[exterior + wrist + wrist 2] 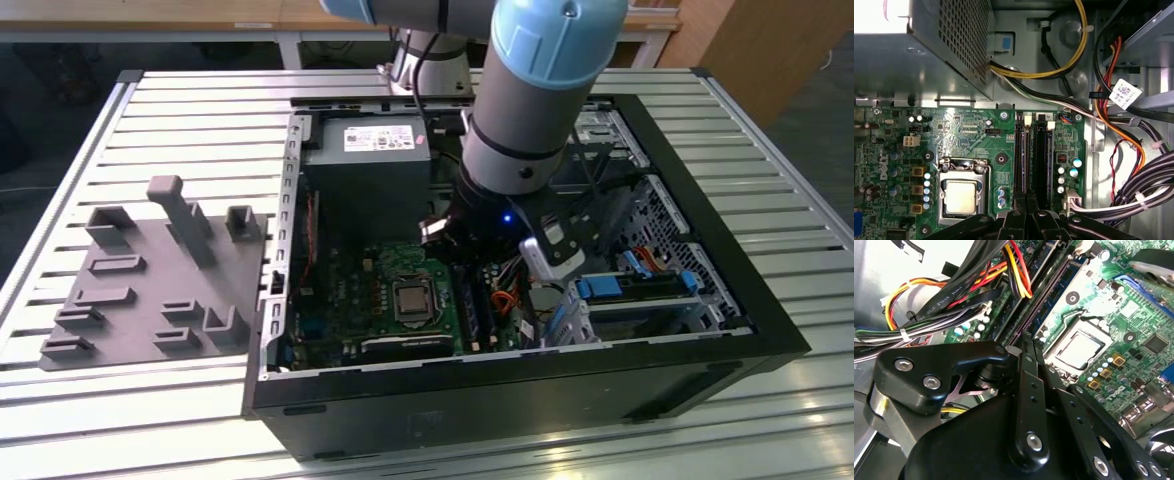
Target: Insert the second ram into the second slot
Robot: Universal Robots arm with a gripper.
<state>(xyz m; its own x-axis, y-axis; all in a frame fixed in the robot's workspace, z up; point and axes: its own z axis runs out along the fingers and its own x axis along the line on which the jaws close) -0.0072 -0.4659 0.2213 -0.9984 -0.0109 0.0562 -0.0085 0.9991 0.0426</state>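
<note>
Slatted aluminium tabletop point(160, 110) spreads under everything, with a brown wooden panel point(761, 40) in the room behind at one o'clock. On the table lies an open black computer case point(534, 400). At its nine o'clock sits a grey plastic holding tray point(147, 290), all bare grey posts and pockets. A grey robot arm with light-blue joints point(527, 120) reaches down into the case.

Inside, a green motherboard point(347, 290) carries a square silver processor socket point(961, 195). At the socket's three o'clock in the exterior view run the long black memory slots point(1041, 155). The black gripper point(1026, 199) hangs right over one end of them, jaws drawn together with no gap to speak of.

The second ram, the long thin blue board, is not pinched there; whether it already stands in its slot, I cannot tell. I judge the seating close, not proven.
</note>
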